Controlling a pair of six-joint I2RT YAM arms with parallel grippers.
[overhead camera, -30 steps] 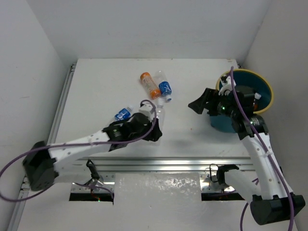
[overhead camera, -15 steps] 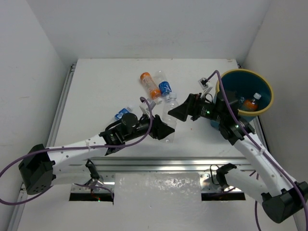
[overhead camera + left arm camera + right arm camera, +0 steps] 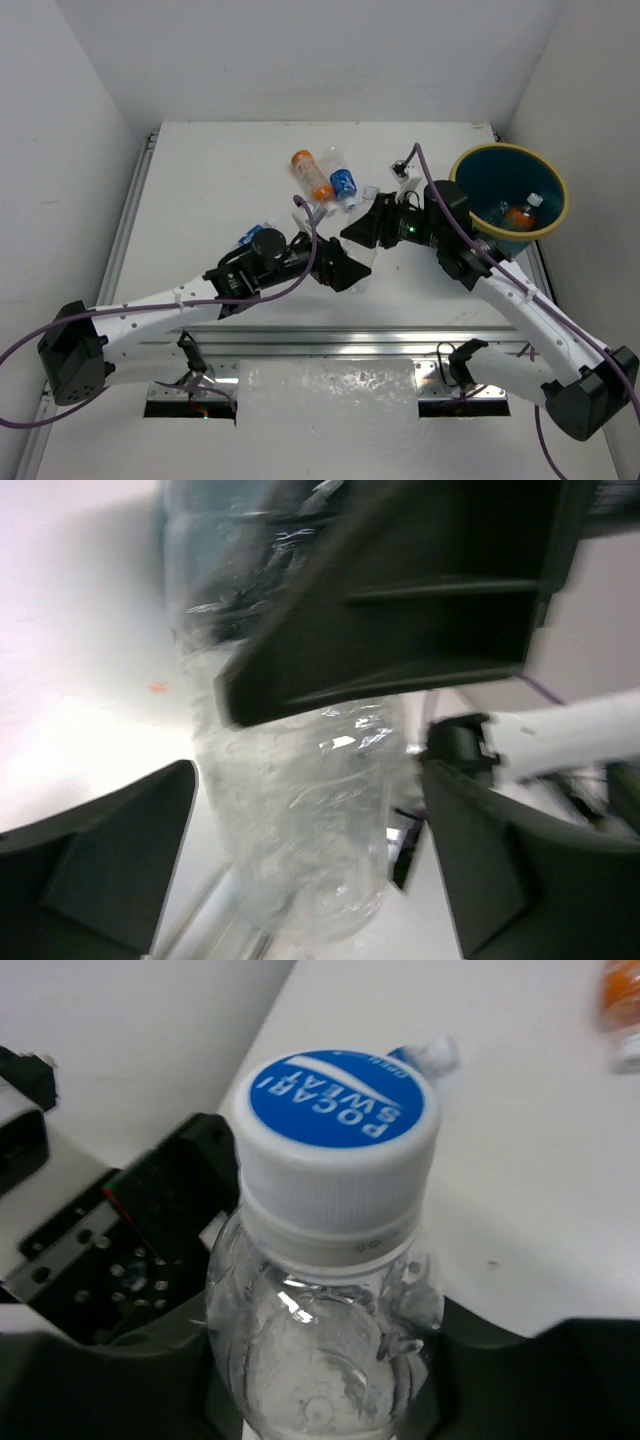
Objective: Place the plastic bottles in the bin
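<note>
A plain clear plastic bottle [image 3: 300,820] with a blue-printed white cap [image 3: 335,1110] stands upright over mid-table. My right gripper [image 3: 320,1400] is shut on its upper body, seen from above as [image 3: 362,232]. My left gripper [image 3: 310,870] is open, its fingers [image 3: 100,880] spread apart on either side of the bottle's lower part without touching it. The bin [image 3: 560,190], dark teal with a yellow rim, stands at the right and holds an orange bottle [image 3: 517,215]. On the table lie an orange bottle [image 3: 312,175] and a blue-labelled clear one [image 3: 343,182].
Another blue-labelled bottle [image 3: 252,237] lies beside my left arm. White walls close in the table on the left, back and right. A metal rail [image 3: 300,340] runs along the near edge.
My right gripper swung left from the bin and shut on the clear bottle that my left gripper held up. My left gripper has opened and let go of it.
</note>
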